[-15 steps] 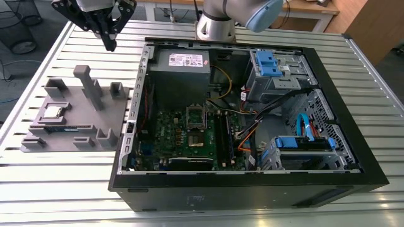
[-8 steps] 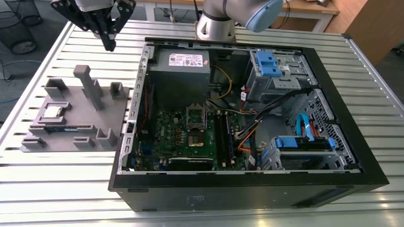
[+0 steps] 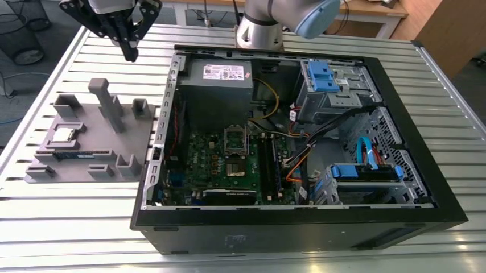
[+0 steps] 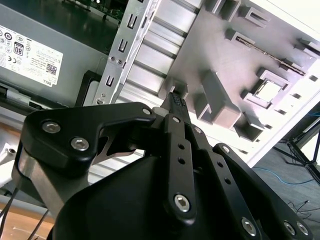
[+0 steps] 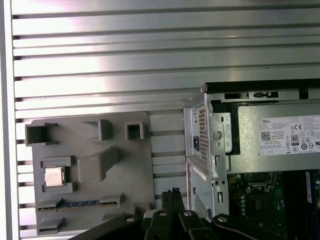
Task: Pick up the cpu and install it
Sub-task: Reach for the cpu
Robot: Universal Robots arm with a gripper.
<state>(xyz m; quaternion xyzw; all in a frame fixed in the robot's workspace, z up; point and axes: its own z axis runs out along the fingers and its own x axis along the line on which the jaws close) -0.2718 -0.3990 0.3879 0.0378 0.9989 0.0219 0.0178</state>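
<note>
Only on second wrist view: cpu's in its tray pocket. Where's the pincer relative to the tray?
Observer: In the exterior view the pincer hangs in the air, shut and empty, apart from the grey tray, touching nothing.
Operator: And the socket?
Observer: Exterior view: the silver socket frame is on the green motherboard inside the open case, at the exterior view's right of the tray.

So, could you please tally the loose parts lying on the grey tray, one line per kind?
cpu: 1
memory stick: 1
Total on the grey tray: 2
</note>
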